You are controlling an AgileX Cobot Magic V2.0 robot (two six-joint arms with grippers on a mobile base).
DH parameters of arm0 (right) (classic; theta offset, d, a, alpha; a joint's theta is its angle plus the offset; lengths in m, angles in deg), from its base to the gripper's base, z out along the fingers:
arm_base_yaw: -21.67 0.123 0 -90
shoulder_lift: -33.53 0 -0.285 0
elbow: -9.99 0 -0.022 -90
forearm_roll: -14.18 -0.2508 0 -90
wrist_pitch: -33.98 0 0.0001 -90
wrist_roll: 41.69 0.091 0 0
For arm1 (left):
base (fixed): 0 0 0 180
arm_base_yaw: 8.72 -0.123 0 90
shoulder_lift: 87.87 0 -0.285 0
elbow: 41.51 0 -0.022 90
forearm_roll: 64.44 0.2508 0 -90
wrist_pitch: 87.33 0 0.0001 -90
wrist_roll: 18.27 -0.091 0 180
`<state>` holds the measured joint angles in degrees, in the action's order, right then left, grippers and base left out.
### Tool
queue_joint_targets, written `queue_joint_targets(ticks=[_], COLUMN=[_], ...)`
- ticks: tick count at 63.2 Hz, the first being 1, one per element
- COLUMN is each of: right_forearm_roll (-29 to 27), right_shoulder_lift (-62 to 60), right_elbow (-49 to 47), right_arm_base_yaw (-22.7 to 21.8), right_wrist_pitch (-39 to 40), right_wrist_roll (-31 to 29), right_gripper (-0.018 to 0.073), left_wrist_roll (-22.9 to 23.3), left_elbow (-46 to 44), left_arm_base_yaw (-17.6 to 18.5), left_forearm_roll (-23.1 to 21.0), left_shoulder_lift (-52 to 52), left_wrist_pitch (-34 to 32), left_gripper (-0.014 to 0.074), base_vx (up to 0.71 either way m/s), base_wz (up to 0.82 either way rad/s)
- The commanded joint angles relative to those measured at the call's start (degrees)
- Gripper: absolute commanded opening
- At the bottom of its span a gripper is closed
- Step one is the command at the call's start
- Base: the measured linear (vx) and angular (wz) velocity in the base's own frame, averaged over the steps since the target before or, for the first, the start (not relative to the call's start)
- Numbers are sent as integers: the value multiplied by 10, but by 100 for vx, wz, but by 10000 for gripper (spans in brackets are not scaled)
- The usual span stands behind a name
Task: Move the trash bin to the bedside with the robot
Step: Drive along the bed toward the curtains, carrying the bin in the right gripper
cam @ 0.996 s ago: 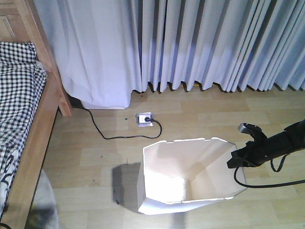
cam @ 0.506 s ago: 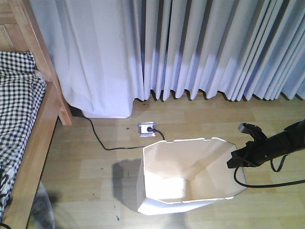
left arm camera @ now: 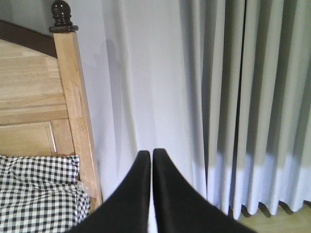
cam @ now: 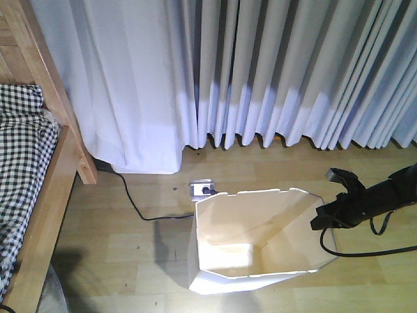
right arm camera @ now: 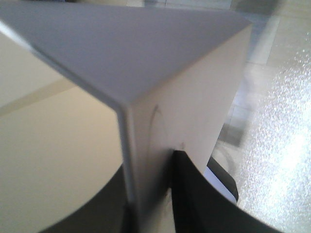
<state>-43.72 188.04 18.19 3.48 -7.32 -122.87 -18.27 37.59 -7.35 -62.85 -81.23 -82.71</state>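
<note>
On the wooden floor [cam: 130,228], well apart from the bed [cam: 45,195], the trash bin [cam: 247,225] stands with the right gripper [cam: 323,219] pinching its right rim. The left gripper [left arm camera: 151,162] is closed and empty. Drag the bin bedward slowly and low, so the thin wall neither buckles nor tips.

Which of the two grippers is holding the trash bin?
The right gripper, gripping the trash bin by its rim; the left gripper is shut empty, facing curtains.

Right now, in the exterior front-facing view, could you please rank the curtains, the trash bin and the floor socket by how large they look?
Largest to smallest:
1. curtains
2. trash bin
3. floor socket
The gaps are wide, so nearness to the camera does not change the order.
</note>
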Motion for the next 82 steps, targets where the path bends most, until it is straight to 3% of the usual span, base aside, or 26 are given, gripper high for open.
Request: queue_joint_targets(ticks=[1,82], right_forearm_roll=[-41,-41], right_shoulder_lift=[-44,-44], right_elbow=[-6,-6], right_arm_base_yaw=[0,0], right_wrist_pitch=[-127,-127], right_wrist_roll=[0,0], right_gripper=[-3,-3], left_wrist_roll=[8,8], left_elbow=[7,7], left_arm_base_yaw=[0,0], left_forearm_roll=[-6,-6], left_shoulder_lift=[-4,-4], left_wrist_pitch=[-42,-42], left_gripper=[-6,-6], base_vx=[14,7], base_wz=[3,1])
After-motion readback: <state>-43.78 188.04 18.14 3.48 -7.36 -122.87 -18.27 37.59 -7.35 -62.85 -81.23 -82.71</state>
